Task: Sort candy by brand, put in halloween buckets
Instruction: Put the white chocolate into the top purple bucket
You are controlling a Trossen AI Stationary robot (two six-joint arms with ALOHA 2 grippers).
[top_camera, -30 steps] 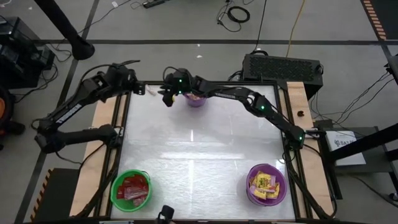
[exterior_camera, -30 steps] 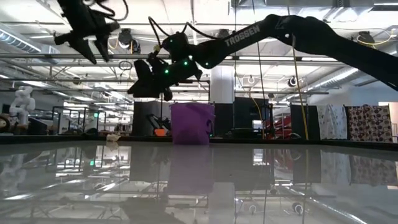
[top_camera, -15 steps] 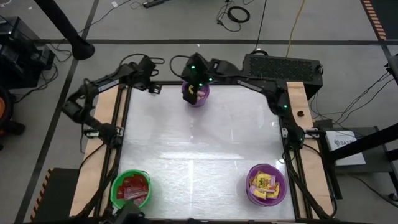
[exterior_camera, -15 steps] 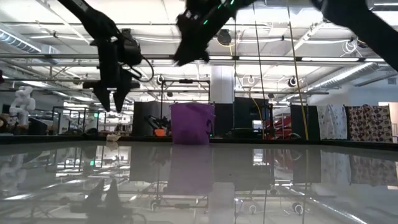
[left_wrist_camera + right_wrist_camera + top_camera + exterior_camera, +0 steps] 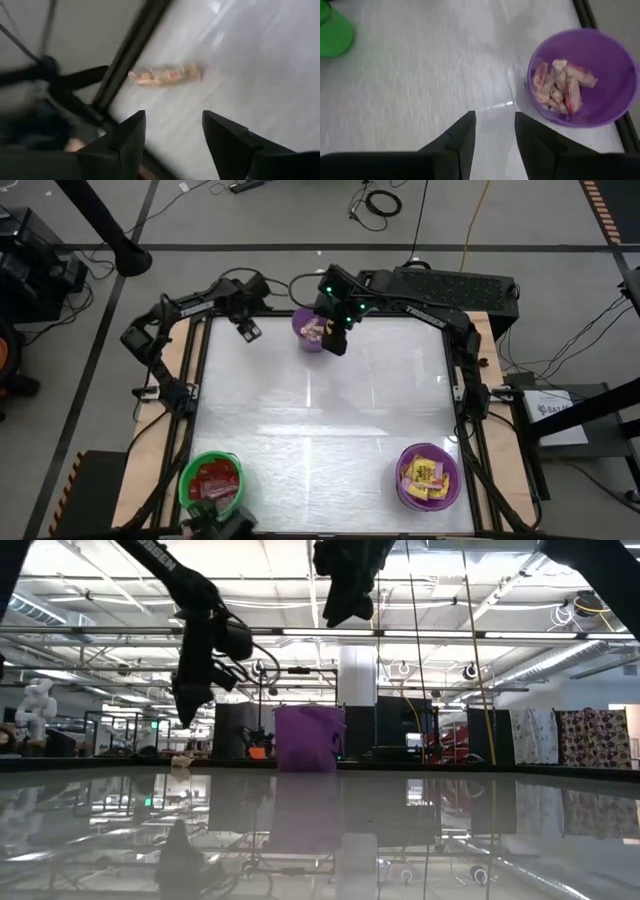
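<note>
One pale tan twisted-wrapper candy [image 5: 165, 75] lies flat on the white table beside its dark edge rail, at the far left corner. My left gripper [image 5: 172, 125] hangs open just above it, pointing steeply down, and shows in the high view [image 5: 245, 330]. My right gripper [image 5: 495, 125] is open and empty, high up beside the far purple bucket [image 5: 312, 330], which holds tan pieces [image 5: 560, 85]. The green bucket [image 5: 212, 480] holds red packets. The near purple bucket [image 5: 430, 475] holds yellow packets.
The dark frame rail [image 5: 130, 55] runs close by the loose candy. Beyond the far edge stands a black box [image 5: 455, 285]. The white tabletop [image 5: 320, 420] between the three buckets is bare.
My left gripper has come down from high up and moved toward the table's right, rolling about its own line, and now hangs over the far left corner. My right gripper has risen and gone from the far purple bucket's left side across it to its right.
</note>
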